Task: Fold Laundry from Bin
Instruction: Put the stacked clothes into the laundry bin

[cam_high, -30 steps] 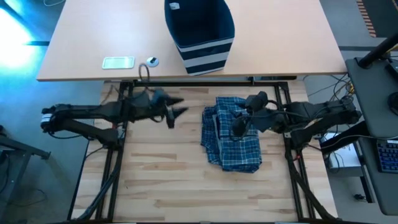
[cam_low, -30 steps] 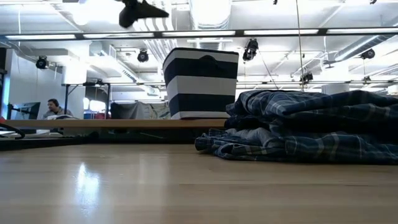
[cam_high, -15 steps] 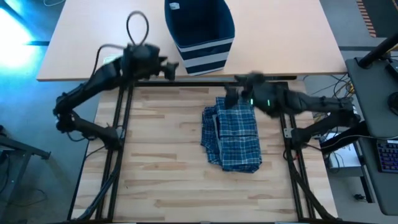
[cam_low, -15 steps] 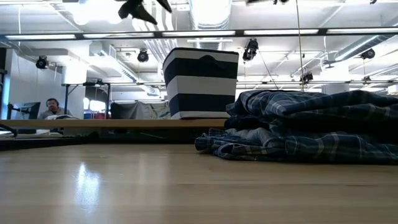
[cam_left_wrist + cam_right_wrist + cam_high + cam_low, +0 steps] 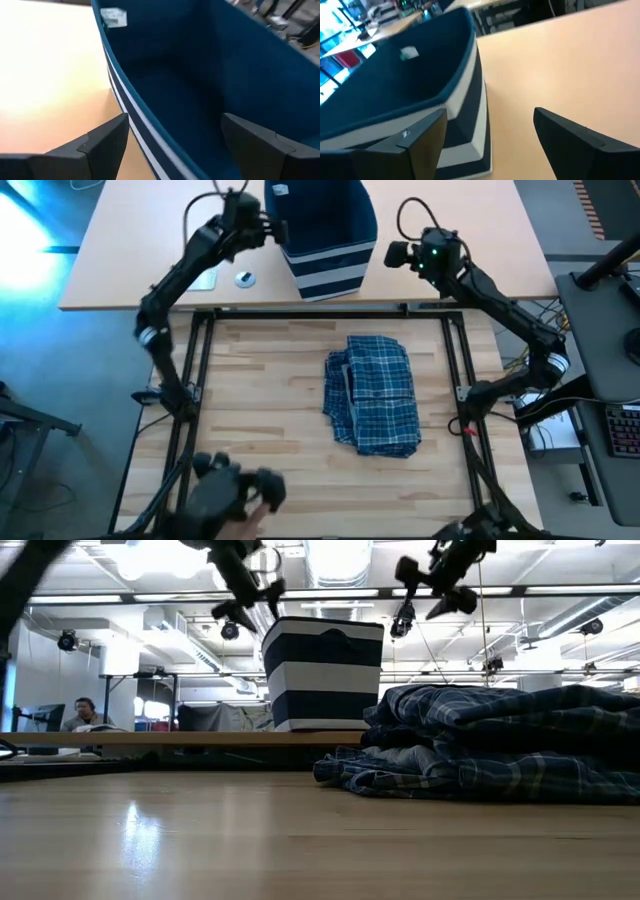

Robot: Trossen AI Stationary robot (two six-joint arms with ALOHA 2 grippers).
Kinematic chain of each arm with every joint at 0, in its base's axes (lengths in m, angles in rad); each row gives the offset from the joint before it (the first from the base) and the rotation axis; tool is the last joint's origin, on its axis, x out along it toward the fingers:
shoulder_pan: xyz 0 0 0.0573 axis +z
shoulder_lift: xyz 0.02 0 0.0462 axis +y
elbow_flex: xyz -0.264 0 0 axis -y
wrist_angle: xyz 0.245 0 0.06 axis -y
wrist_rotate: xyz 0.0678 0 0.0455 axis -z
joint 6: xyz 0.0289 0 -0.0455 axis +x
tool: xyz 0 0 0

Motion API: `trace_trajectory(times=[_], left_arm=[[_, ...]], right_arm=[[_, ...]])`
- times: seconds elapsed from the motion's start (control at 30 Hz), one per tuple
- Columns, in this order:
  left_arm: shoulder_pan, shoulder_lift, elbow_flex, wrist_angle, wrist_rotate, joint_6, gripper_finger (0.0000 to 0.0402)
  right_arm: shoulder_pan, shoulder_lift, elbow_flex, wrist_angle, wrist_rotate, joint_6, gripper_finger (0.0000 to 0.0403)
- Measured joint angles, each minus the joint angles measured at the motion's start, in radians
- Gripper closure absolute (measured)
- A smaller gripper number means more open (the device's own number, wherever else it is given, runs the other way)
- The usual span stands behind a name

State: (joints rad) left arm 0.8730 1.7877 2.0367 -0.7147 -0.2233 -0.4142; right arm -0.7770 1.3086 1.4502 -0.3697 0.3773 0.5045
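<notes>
Meanwhile, on the pale bench (image 5: 120,270) the striped navy bin (image 5: 322,230) stands with an arm reaching in from either side, while a folded stack of plaid laundry (image 5: 372,392) lies on the wooden work surface (image 5: 260,420) well short of the bin. The left tool (image 5: 175,140), fingers spread and holding nothing, straddles the bin's near rim and looks into what appears an empty interior. The right tool (image 5: 490,137), likewise spread and empty, hovers just outside the bin's opposite wall. One likely risk: a finger catching the soft rim could drag or tip the bin; closing inside might grasp only lining.
</notes>
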Motion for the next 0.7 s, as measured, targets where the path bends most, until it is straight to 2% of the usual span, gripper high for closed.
trace_trajectory(times=[0.17,0.3,0.4,0.6,0.63,0.7], left_arm=[[0.056,0.250,0.324,-0.243,0.001,-0.091,0.0109],[0.094,0.227,0.155,-0.200,0.115,-0.257,0.0138],[0.102,0.197,0.090,-0.186,0.187,-0.285,0.0187],[0.023,0.120,0.053,-0.289,0.133,-0.230,0.0358],[0.007,0.102,0.052,-0.325,0.123,-0.230,0.0377],[-0.020,0.055,0.060,-0.422,0.098,-0.207,0.0386]], right_arm=[[-0.033,0.043,0.000,-0.031,-0.047,-0.016,0.0113],[-0.030,0.055,0.000,-0.073,-0.049,-0.070,0.0113],[-0.031,0.056,-0.002,-0.115,-0.048,-0.088,0.0113],[-0.031,0.015,-0.002,-0.193,-0.047,-0.234,0.0113],[-0.031,0.008,-0.002,-0.212,-0.048,-0.256,0.0113],[-0.031,-0.008,-0.002,-0.251,-0.048,-0.298,0.0113]])
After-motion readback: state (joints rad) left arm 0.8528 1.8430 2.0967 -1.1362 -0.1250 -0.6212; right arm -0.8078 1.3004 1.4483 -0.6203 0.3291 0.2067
